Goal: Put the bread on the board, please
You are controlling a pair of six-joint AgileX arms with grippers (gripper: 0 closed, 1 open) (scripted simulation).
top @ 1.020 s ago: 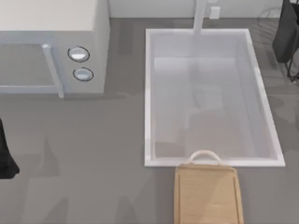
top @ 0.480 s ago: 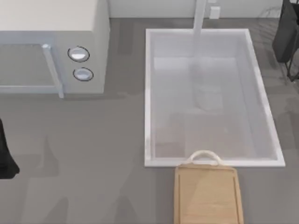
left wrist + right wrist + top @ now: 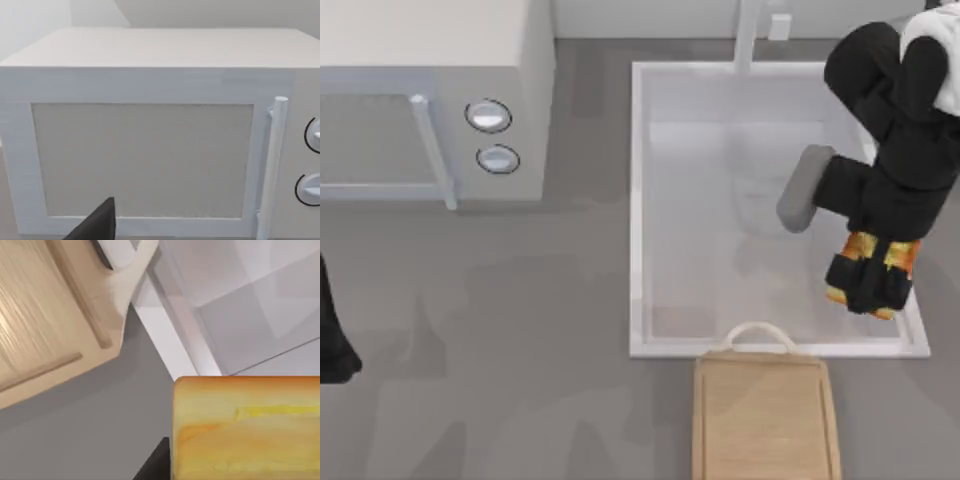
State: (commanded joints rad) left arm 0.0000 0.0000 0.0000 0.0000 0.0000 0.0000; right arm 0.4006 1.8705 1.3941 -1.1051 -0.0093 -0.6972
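Observation:
The bread (image 3: 861, 246) shows as golden-orange patches between the dark fingers of my right gripper (image 3: 868, 290), which is shut on it above the right front corner of the sink. In the right wrist view the bread (image 3: 245, 430) sits close up, with the board (image 3: 45, 315) beside the sink's rim. The board (image 3: 765, 420) is light tan wood with a white loop handle (image 3: 757, 333); it lies just in front of the sink, left of and nearer than the gripper. My left arm (image 3: 330, 340) is parked at the table's left edge.
A white sink (image 3: 636, 200) with a faucet (image 3: 748, 30) takes up the middle and right of the table. A white microwave (image 3: 430, 60) stands at the back left, and the left wrist view faces its door (image 3: 142, 160). Bare grey tabletop lies left of the board.
My right arm has swung in from the back right corner with the bread in its gripper and now hangs over the sink's right front part. The left arm and board have not moved.

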